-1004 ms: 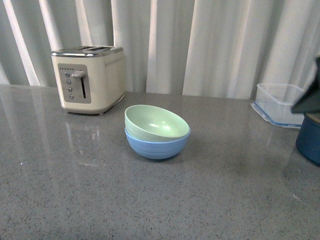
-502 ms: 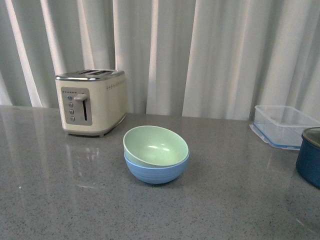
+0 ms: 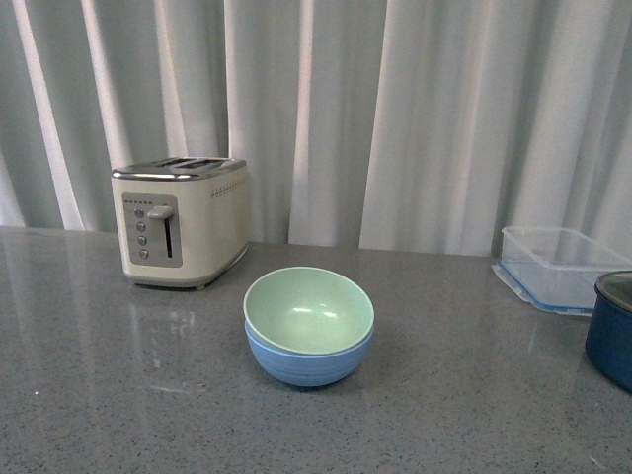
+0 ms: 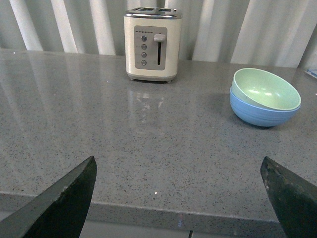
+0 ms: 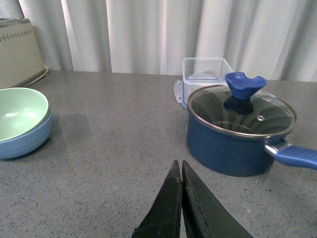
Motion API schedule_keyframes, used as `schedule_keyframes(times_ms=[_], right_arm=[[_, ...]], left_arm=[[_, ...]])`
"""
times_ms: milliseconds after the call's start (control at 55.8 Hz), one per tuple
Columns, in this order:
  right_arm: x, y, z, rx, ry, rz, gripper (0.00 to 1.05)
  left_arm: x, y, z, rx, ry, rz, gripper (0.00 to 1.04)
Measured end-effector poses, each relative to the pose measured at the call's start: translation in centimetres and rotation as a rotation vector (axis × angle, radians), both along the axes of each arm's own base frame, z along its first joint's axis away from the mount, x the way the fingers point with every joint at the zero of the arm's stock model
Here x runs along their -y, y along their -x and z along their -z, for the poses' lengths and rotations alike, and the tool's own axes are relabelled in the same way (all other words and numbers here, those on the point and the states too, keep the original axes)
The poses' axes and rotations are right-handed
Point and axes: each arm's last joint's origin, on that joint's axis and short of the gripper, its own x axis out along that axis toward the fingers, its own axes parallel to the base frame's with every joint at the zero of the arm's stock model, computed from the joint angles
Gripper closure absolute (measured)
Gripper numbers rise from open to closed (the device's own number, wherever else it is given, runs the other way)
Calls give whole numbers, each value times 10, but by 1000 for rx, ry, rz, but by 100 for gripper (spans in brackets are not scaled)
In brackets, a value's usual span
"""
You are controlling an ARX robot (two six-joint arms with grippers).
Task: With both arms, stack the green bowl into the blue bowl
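The pale green bowl (image 3: 308,311) sits nested inside the light blue bowl (image 3: 308,363) at the middle of the grey counter. The pair also shows in the left wrist view, green bowl (image 4: 266,89) in blue bowl (image 4: 262,113), and in the right wrist view, green bowl (image 5: 19,112) in blue bowl (image 5: 27,141). Neither arm shows in the front view. My left gripper (image 4: 178,171) is open and empty over the counter's near edge, far from the bowls. My right gripper (image 5: 179,166) is shut and empty, low over the counter, between the bowls and the pot.
A cream toaster (image 3: 183,222) stands at the back left. A clear plastic container (image 3: 555,267) and a dark navy pot (image 5: 237,130) with a glass lid and blue handle stand at the right. White curtains hang behind the counter (image 3: 464,395).
The front view has tilted upward, so the bowls and toaster sit lower in the picture. The dark arm part at the right edge has gone from view. The bowls stay nested.
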Motion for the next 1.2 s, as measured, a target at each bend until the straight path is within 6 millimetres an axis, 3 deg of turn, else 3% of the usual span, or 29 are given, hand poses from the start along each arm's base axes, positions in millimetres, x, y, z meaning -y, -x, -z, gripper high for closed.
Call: schedule_keyframes(times_ms=[502, 1201], right_arm=[[0, 26, 19, 11, 0, 0, 104], [0, 45, 18, 17, 0, 0, 104]], left_arm=[[0, 0, 0, 0, 0, 0, 7], [0, 0, 0, 0, 0, 0, 7]])
